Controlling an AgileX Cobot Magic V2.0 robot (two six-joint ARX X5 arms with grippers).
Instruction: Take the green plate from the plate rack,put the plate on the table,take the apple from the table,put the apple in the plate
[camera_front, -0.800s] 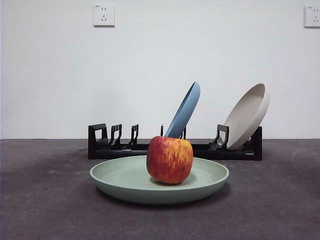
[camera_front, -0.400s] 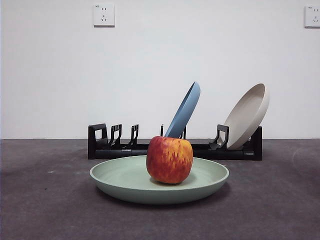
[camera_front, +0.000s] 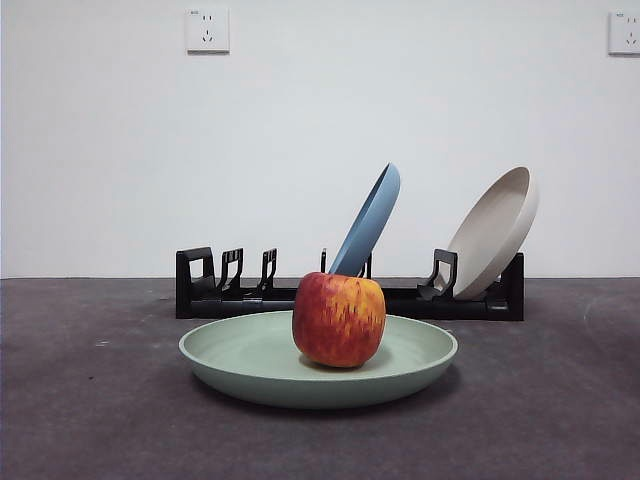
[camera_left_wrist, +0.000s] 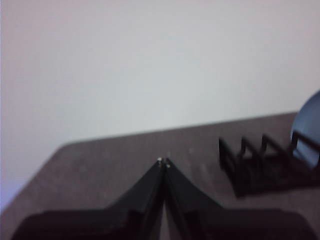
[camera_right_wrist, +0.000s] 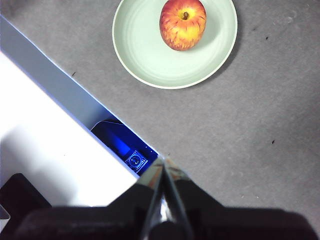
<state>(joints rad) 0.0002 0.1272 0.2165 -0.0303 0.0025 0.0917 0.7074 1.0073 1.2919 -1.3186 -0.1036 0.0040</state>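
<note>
A blue plate (camera_front: 368, 222) stands on edge near the middle of a long black holder, tilted so its top leans to the right. A beige plate (camera_front: 494, 231) stands at the right end of the same holder, leaning the same way, well apart from the blue one. Behind them is a plain white wall (camera_front: 320, 130) with two white power sockets high up, one left of centre (camera_front: 208, 30) and one at the far right edge (camera_front: 625, 32).
</note>
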